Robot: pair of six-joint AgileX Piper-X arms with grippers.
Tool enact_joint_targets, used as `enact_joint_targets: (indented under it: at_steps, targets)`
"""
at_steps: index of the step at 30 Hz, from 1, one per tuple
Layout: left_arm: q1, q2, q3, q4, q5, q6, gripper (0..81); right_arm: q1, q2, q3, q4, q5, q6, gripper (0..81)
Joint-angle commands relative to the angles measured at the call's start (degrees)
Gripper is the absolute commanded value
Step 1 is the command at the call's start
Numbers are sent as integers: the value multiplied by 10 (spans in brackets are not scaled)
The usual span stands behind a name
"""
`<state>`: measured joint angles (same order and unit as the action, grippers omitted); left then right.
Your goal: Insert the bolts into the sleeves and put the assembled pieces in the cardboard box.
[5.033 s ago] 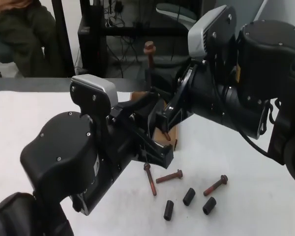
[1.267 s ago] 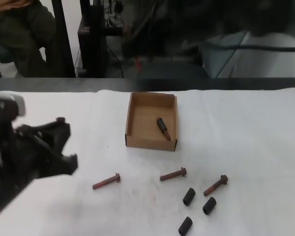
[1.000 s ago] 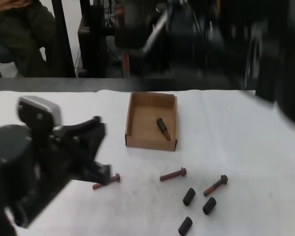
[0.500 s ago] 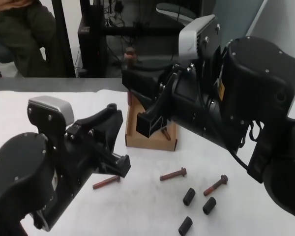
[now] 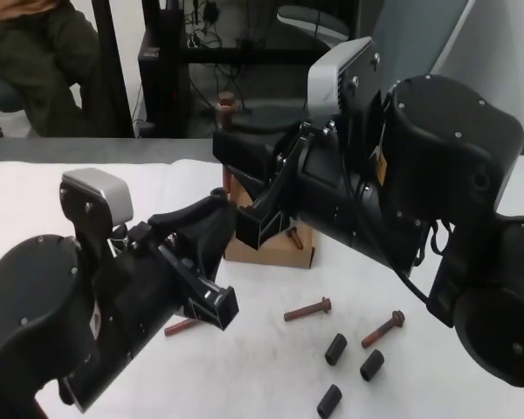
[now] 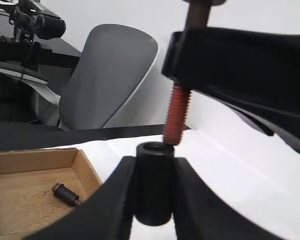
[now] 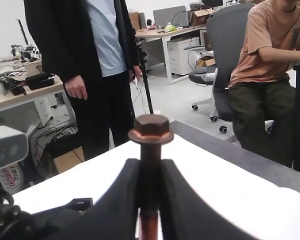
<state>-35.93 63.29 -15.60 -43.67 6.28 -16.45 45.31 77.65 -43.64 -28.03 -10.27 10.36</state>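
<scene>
Left gripper [image 6: 154, 162]: closed on a black sleeve [image 6: 153, 192], 1 finger on each flank, the bore mouth clear above the fingertips.
Right gripper [image 7: 150, 169]: closed on the shank of a bolt [image 7: 150, 131], hex flange head up and clear of the fingers, threaded end projecting below.
Sleeve axis: upright, open end facing up.
Bolt axis: close to vertical, with a slight lean against the sleeve's axis in the left wrist view.
Governing relation: the bolt lies directly above the sleeve. Its threaded tip is at the bore mouth, nearer 1 edge of the rim than the centre. Whether the tip has entered cannot be told.
Arm nearer the joint: both meet at it, above the bench [image 5: 17, 201] and in front of the cardboard box [image 6: 30, 159]. The right arm carries the part that must travel.
Judgement, next move: a straight push down along the sleeve's axis. The lean and the offset likely need trimming first, or the thread may catch on the rim.
Cardboard box: holds 1 assembled piece [image 6: 66, 194], lying on its floor.
Stock on bench: 3 loose bolts [image 5: 307, 309] and 3 loose sleeves [image 5: 335, 348], all lying flat, apart from both grippers.
Task progress, judged: 1 piece boxed, 1 at insertion, 3 pairs untouched.
</scene>
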Motion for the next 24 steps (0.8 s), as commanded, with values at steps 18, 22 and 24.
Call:
enact_joint_targets:
  at_steps: [18, 22, 24]
  targets:
    - [-2, 0, 0, -21, 6, 1, 17, 1, 2, -3, 3, -15, -1, 0]
    - [-2, 0, 0, -33, 6, 1, 17, 8, 3, -3, 3, -16, -1, 0]
    - [-2, 0, 0, -34, 6, 1, 17, 12, 5, -3, 3, -16, -1, 0]
